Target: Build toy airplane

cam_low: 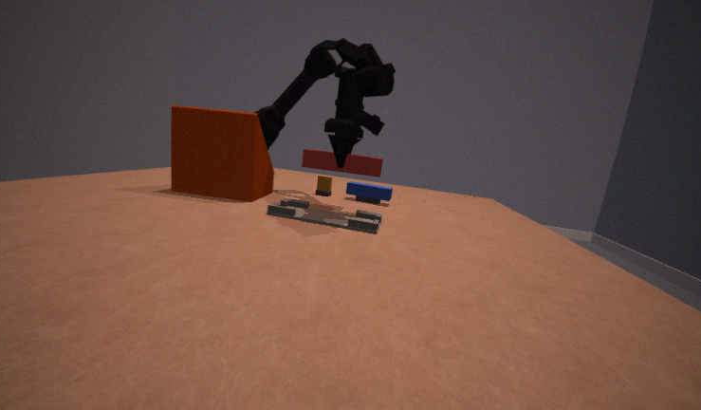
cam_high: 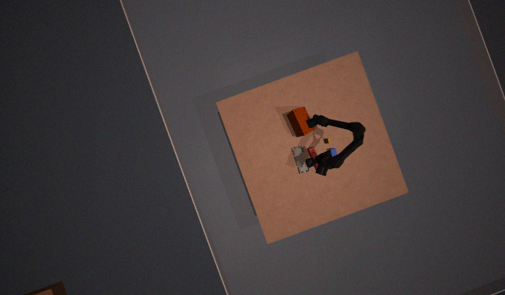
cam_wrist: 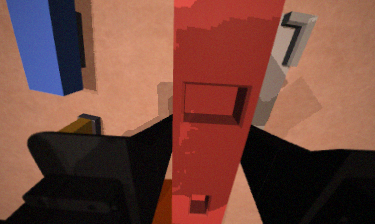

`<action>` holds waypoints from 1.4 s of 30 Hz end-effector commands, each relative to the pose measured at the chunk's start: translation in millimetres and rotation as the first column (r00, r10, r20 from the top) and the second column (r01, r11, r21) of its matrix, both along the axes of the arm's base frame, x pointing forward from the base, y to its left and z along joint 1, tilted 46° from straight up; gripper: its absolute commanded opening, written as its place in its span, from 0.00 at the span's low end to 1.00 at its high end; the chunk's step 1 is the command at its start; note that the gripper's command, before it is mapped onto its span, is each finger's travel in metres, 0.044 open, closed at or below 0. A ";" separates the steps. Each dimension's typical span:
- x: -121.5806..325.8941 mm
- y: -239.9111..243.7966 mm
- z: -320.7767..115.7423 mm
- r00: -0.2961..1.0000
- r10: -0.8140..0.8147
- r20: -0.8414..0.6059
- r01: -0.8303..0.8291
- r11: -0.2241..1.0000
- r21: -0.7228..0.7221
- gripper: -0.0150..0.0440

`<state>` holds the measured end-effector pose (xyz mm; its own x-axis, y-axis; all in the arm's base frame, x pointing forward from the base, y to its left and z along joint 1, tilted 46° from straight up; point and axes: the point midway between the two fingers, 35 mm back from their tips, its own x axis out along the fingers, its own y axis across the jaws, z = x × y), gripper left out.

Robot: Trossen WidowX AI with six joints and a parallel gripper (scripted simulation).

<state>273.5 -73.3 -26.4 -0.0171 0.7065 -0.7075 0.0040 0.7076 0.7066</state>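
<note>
The red fuselage [cam_high: 312, 151] [cam_low: 365, 165] [cam_wrist: 213, 55] is in the air, roughly level, with its large and small sockets facing up. My gripper [cam_low: 341, 164] [cam_wrist: 203, 121] is shut on it near the large socket. The grey jig [cam_high: 297, 150] [cam_low: 363, 222] [cam_wrist: 304, 39] lies on the table with its cradle empty, below the fuselage and towards the exterior camera. The blue wing [cam_high: 333, 151] [cam_low: 369, 190] [cam_wrist: 38, 45] rests on a dark support. The yellow tail fin [cam_high: 326, 140] [cam_low: 324, 183] [cam_wrist: 78, 126] stands on a small dark base; a finger partly hides it in the wrist view.
A tall orange block [cam_high: 301, 117] [cam_low: 214, 153] with a sloping side stands beside the arm's base, past the jig's left end in the exterior view. The tan table [cam_high: 246, 110] [cam_low: 291, 306] carries everything. The arm arches over the wing and fin side.
</note>
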 end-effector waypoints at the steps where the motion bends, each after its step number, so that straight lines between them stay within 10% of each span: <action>1: -1.2 -5.6 -13.7 1.000 -0.005 -0.007 0.005 1.000 -0.004 0.25; 23: -12.7 -23.0 -74.0 0.998 -0.043 -0.044 0.042 0.999 -0.005 0.25; 31: -12.6 -23.0 -73.9 0.998 -0.043 -0.044 0.042 0.999 -0.005 0.58; 42: -12.5 -23.1 -73.8 0.998 -0.043 -0.044 0.042 0.999 -0.005 0.58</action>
<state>261.0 -95.7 -99.5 -0.0170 0.7071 -0.7069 0.0695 0.7061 0.7047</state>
